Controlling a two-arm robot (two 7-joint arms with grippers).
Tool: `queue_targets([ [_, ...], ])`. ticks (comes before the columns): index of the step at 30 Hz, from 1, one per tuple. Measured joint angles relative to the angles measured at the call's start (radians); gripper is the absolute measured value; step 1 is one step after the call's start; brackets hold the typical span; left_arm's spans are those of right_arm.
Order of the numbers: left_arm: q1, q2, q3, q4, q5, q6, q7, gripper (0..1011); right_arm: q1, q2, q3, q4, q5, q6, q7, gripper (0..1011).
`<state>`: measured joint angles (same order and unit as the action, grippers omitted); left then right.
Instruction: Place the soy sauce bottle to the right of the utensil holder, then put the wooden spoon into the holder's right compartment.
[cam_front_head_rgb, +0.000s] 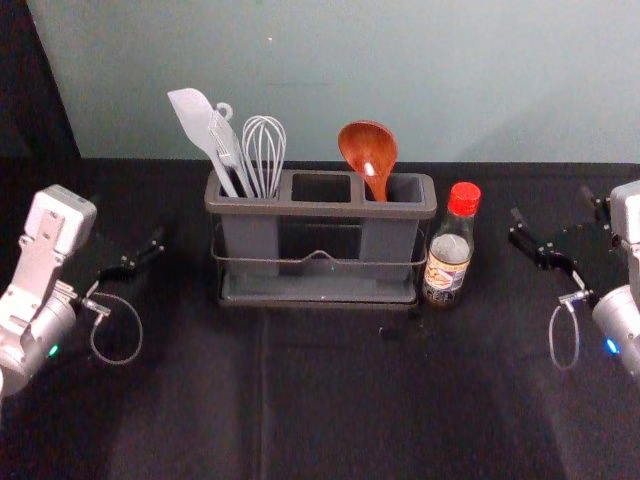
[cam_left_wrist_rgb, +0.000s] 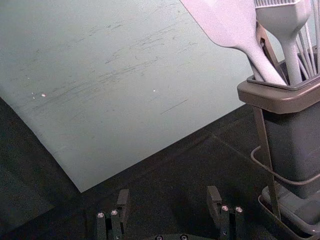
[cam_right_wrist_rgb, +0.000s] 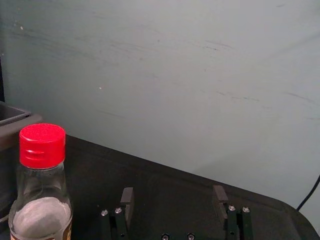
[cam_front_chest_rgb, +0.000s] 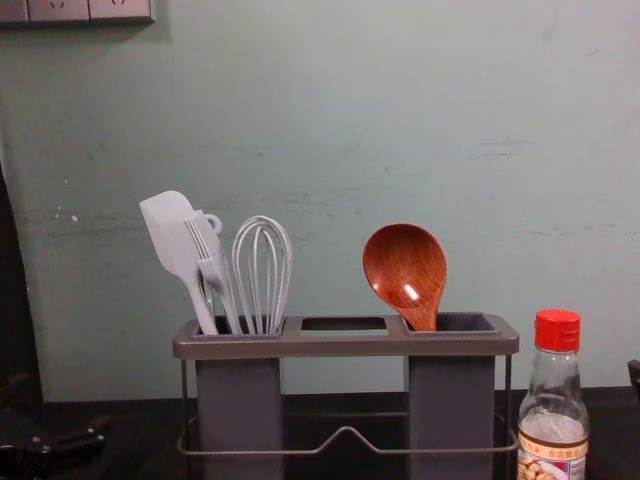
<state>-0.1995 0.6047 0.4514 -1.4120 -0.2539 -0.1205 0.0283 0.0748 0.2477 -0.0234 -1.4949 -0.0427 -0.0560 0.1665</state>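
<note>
In the holder's (cam_front_head_rgb: 320, 209) right compartment (cam_front_head_rgb: 408, 190), wooden spoon (cam_front_head_rgb: 367, 150); bottle (cam_front_head_rgb: 449, 250) just right; left claw (cam_front_head_rgb: 129, 217), right claw (cam_front_head_rgb: 550, 203) flanking, spread.

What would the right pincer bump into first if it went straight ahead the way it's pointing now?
Most likely the back wall; the soy sauce bottle stands off to one side of the right pincer. The pincer's height and tilt are unclear, so it might touch the black tabletop first.

L hand (cam_front_head_rgb: 127, 216) open, R hand (cam_front_head_rgb: 551, 201) open.
</note>
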Motion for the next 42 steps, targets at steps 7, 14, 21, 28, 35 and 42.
queue_targets([
  [7, 0.0, 0.0, 0.0, 0.0, 0.0, 0.0, 0.0, 1000, -0.001, 0.0, 0.001, -0.002, 0.0, -0.001, 0.0, 1004],
  [14, 0.0, 0.0, 0.0, 0.0, 0.0, 0.0, 0.0, 1000, -0.002, 0.0, 0.002, -0.004, 0.002, -0.001, 0.0, 1004],
  [21, 0.0, 0.0, 0.0, 0.0, 0.0, 0.0, 0.0, 1000, -0.003, 0.0, 0.003, -0.006, 0.003, -0.002, 0.0, 1004],
  [28, 0.0, 0.0, 0.0, 0.0, 0.0, 0.0, 0.0, 1000, -0.003, 0.0, 0.003, -0.006, 0.003, -0.001, 0.0, 1004],
  [35, 0.0, 0.0, 0.0, 0.0, 0.0, 0.0, 0.0, 1000, -0.003, 0.0, 0.003, -0.007, 0.004, -0.001, 0.0, 1004],
  [42, 0.0, 0.0, 0.0, 0.0, 0.0, 0.0, 0.0, 1000, -0.003, 0.0, 0.003, -0.007, 0.004, -0.001, 0.001, 1004],
])
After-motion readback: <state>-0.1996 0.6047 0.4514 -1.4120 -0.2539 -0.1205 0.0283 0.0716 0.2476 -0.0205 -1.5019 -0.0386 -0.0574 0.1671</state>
